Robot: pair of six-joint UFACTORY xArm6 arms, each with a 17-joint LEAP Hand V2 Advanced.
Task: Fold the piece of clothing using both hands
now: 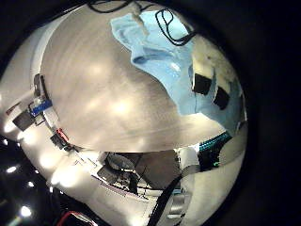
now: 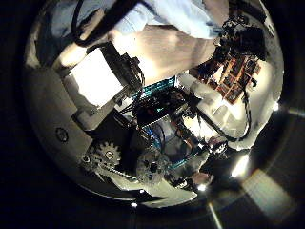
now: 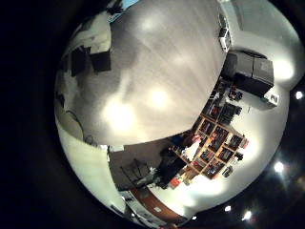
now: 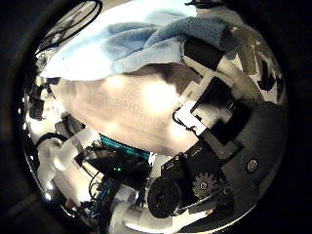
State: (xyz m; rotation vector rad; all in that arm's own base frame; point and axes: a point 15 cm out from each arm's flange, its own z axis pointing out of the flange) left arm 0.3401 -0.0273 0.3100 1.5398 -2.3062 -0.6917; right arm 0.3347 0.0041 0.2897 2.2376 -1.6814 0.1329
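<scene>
The piece of clothing point(image 1: 155, 47) lies crumpled on the pale table point(image 1: 103, 94). One edge is drawn up to my left hand's fingertips point(image 1: 212, 83), which curl onto it. The left thumb side view shows the same cloth point(image 2: 181, 14) just past the left hand point(image 2: 110, 86). In the right thumb side view the clothing point(image 4: 117, 49) is bunched into a raised fold, with a curled fingertip point(image 4: 203, 51) of my right hand point(image 4: 210, 107) pressed into it. In the right little finger side view, the right hand's fingers point(image 3: 86, 59) hang over bare table point(image 3: 157, 86).
Both palms are well above the tabletop. Shelving with boxes point(image 3: 217, 143) and a dark cabinet point(image 3: 250, 72) stand beyond the table's edge. Small clamps and fittings point(image 1: 39, 104) sit along one table edge.
</scene>
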